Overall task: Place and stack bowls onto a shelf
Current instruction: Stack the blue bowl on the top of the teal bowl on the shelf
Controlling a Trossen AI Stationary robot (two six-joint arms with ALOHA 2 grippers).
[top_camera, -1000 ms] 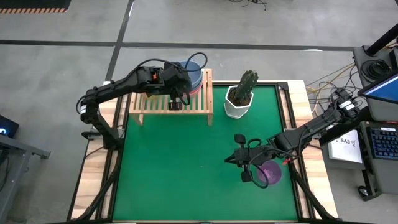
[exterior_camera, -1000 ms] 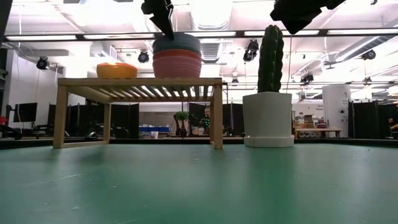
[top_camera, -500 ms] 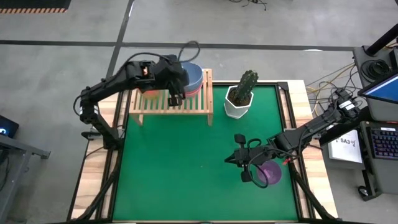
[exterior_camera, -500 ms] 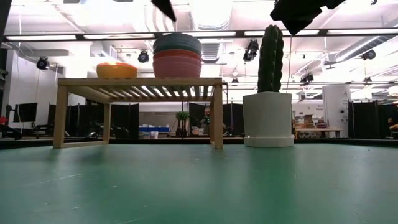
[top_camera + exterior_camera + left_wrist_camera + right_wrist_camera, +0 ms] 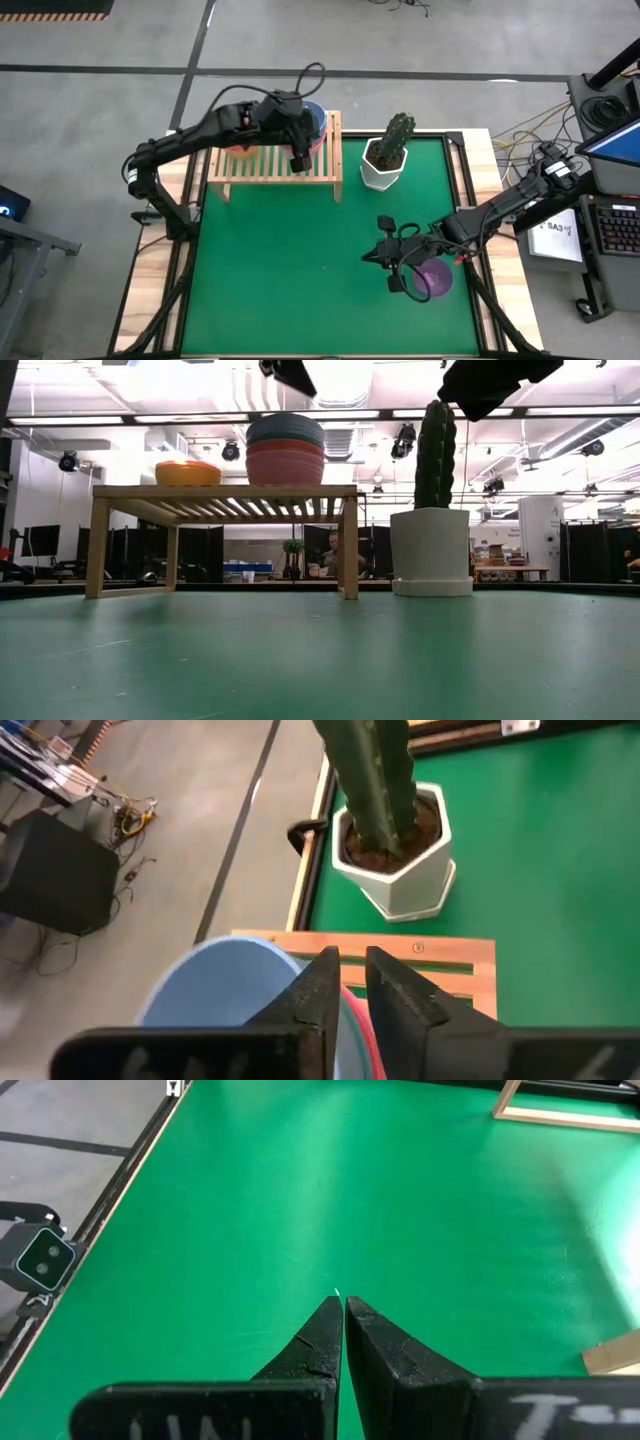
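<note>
The light-wood shelf (image 5: 275,165) stands at the mat's far left. A stack of larger bowls (image 5: 314,125) rests on its slats at its right end, blue-grey on top (image 5: 215,995) and coral-red below (image 5: 285,462). A yellow bowl (image 5: 188,472) sits on the slats to the stack's left. My left gripper (image 5: 298,160) hovers above the shelf beside the stack, empty, its fingers (image 5: 352,975) apart by only a narrow gap. My right gripper (image 5: 372,256) is shut and empty above the mat's right half (image 5: 342,1305). A purple bowl (image 5: 434,278) lies on the mat by its wrist.
A white faceted pot with a tall cactus (image 5: 385,160) stands on the mat just right of the shelf, close to my left gripper; it also shows in the low view (image 5: 432,550). The green mat (image 5: 300,270) lies bare in front of the shelf.
My left gripper has risen above the shelf and gone toward the table's right, along the shelf toward the bowl stack. The bowls and my right arm have kept still.
</note>
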